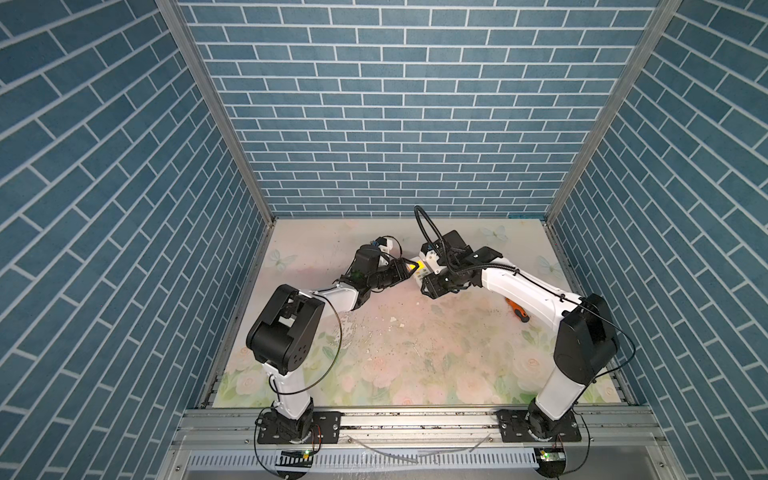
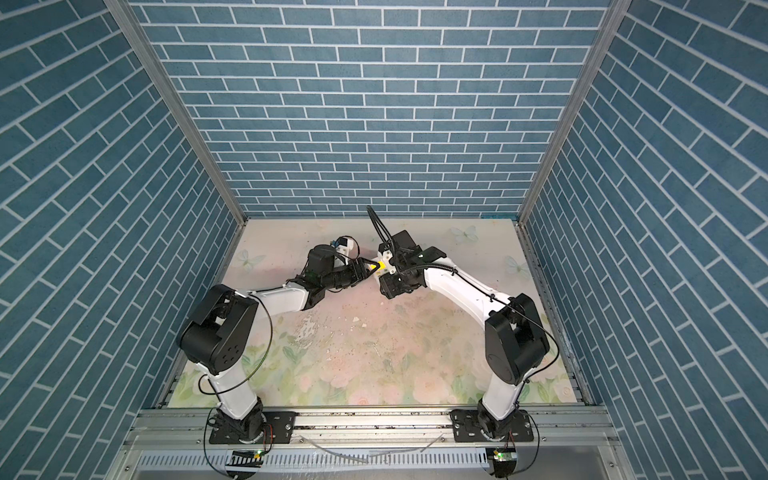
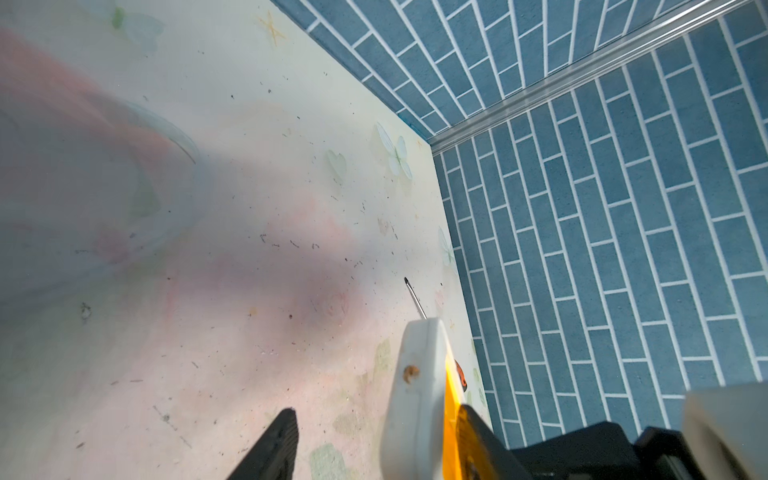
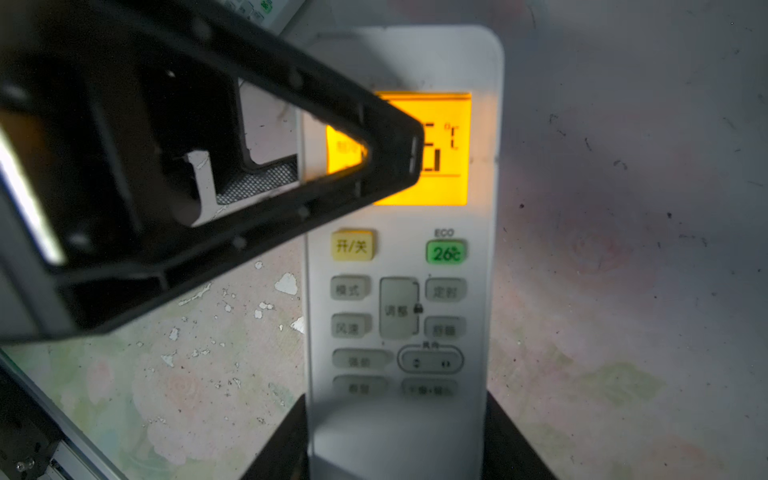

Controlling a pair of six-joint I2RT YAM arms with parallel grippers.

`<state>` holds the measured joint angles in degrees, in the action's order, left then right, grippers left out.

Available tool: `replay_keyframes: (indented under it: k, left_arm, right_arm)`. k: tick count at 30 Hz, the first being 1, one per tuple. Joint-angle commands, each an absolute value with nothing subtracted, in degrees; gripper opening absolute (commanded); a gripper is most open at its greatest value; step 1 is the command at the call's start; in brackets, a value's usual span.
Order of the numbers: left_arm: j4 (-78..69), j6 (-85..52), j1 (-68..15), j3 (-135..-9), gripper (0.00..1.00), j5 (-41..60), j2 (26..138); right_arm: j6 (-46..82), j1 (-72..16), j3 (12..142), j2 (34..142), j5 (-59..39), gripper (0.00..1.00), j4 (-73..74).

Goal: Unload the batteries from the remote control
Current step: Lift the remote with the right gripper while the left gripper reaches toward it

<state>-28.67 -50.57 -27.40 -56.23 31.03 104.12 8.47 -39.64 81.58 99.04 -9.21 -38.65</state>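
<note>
Inward, the right arm bends, right tool apparently clamping the remote.

Blue brick-patterned walls enclose a floral, scuffed tabletop.

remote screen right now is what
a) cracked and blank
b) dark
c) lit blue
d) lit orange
d: in the right wrist view the display on the remote glows orange, with dark digits and a degree mark on it.
</note>
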Motion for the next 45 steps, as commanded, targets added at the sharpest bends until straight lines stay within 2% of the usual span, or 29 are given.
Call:
replay_keyframes:
  k: [1, 8, 14, 21, 26, 32, 34, 36, 40, 45]
  left_arm:
    - [-30.7, -51.0, -28.4, -58.1, 0.59, 31.1, 104.9]
    - [-32.3, -52.2, -28.5, -58.7, 0.56, 30.8, 105.3]
    - [-33.0, -52.5, -28.5, -58.7, 0.43, 31.1, 105.4]
    - [-35.0, -53.5, -28.5, -58.0, 0.32, 31.3, 105.9]
    - [-36.0, -53.9, -28.5, -57.9, 0.17, 31.5, 106.0]
    - [-38.0, -54.8, -28.5, -57.4, 0.07, 31.3, 106.2]
    - [-38.9, -55.3, -28.5, -57.2, 0.0, 31.5, 106.5]
    - [-39.5, -55.5, -28.5, -57.0, 0.0, 31.6, 106.6]
    - [-40.3, -55.9, -28.5, -56.6, 0.0, 31.3, 106.5]
    - [-40.4, -55.9, -28.3, -57.2, 0.0, 30.9, 106.1]
  right_arm:
    - [6.6, -40.2, 83.2, 97.4, -10.6, 0.16, -38.8]
    - [6.2, -40.2, 83.9, 97.7, -11.1, 0.15, -38.8]
    - [6.1, -40.3, 84.1, 97.8, -11.0, 0.14, -38.7]
    - [5.8, -40.4, 86.1, 98.9, -11.1, 0.13, -38.7]
    - [5.9, -40.4, 86.6, 99.1, -11.3, 0.12, -38.1]
    - [6.2, -40.3, 86.1, 98.8, -11.2, 0.12, -37.2]
    - [6.4, -40.3, 85.8, 98.5, -10.9, 0.12, -36.8]
    - [6.5, -40.3, 85.6, 98.2, -10.6, 0.13, -36.6]
    - [7.1, -40.3, 85.3, 97.4, -9.3, 0.3, -36.2]
    - [8.2, -40.3, 83.8, 95.6, -7.9, 0.64, -35.1]
